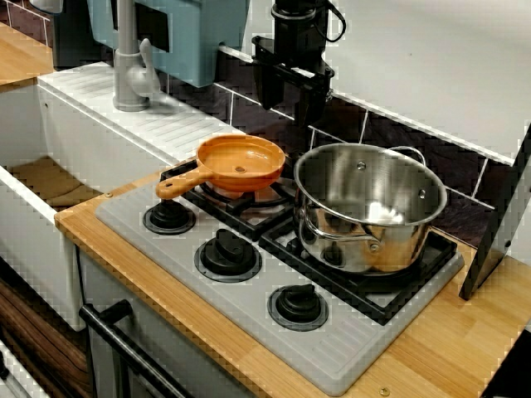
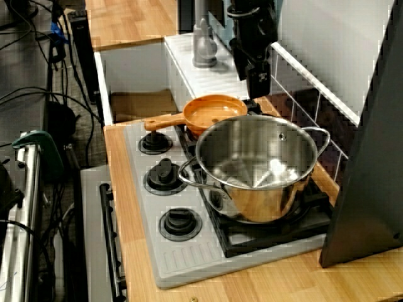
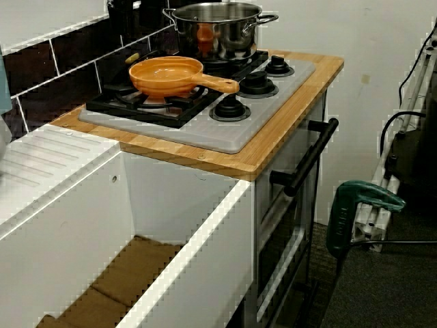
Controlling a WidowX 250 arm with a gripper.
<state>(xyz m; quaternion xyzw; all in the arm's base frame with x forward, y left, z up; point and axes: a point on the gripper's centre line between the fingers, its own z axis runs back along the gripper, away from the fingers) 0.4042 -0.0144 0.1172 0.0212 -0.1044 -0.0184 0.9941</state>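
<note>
In the front view my black gripper (image 1: 292,98) hangs open and empty above the back edge of the stove, close to the dark tiled wall. An orange pan (image 1: 241,162) sits on the left rear burner just below and left of it, its handle pointing to the front left. To the right stands a large steel pot (image 1: 369,207), empty, on the right burner. The view along the counter shows the gripper (image 2: 253,75) behind the pan (image 2: 214,113) and the pot (image 2: 258,165). The sink-side view shows the pan (image 3: 167,74) and pot (image 3: 218,27); the gripper is mostly cut off.
The grey hob plate (image 1: 249,308) carries three black knobs (image 1: 228,253) along its front. A grey faucet (image 1: 129,70) and a white sink (image 1: 50,182) lie to the left. A black panel (image 1: 498,232) leans at the right. A green clamp (image 3: 355,212) stands beside the oven.
</note>
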